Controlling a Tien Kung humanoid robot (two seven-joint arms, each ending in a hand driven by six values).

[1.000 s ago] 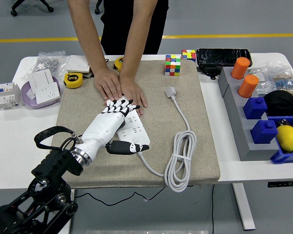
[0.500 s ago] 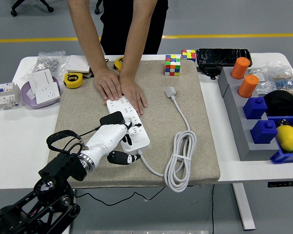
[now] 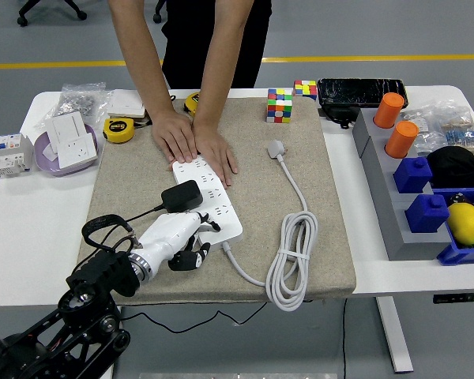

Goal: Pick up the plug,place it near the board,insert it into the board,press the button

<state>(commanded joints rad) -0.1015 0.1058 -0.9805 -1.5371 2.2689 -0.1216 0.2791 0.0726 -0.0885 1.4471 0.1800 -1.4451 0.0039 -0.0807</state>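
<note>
The left hand lies low over the near end of the board, on the beige mat. Its white shell covers the back of the hand; a black finger reaches onto the top of the board's near end, with the thumb beside the near left corner, and the hand holds nothing. The black arm enters from the lower left corner, with a black cable loop above the wrist.

The plug is a black block seated on the left side of the board, about midway along it. Its thin black lead runs left and down toward the arm. The plug stands just beyond the hand; whether the hand touches it cannot be determined.

The board is a white power strip lying at an angle on the mat, far end toward the person. Its white cord leaves the near end, coils on the right part of the mat and ends in a white connector lying free near the mat's far right area.

The person stands at the far side with both hands pressed flat on the far end of the board.

On the table left of the mat: a purple bowl with white sockets and a yellow tape measure. A cube rests on the mat's far edge. Right of the mat stands a grey rack with orange and blue pieces
</note>
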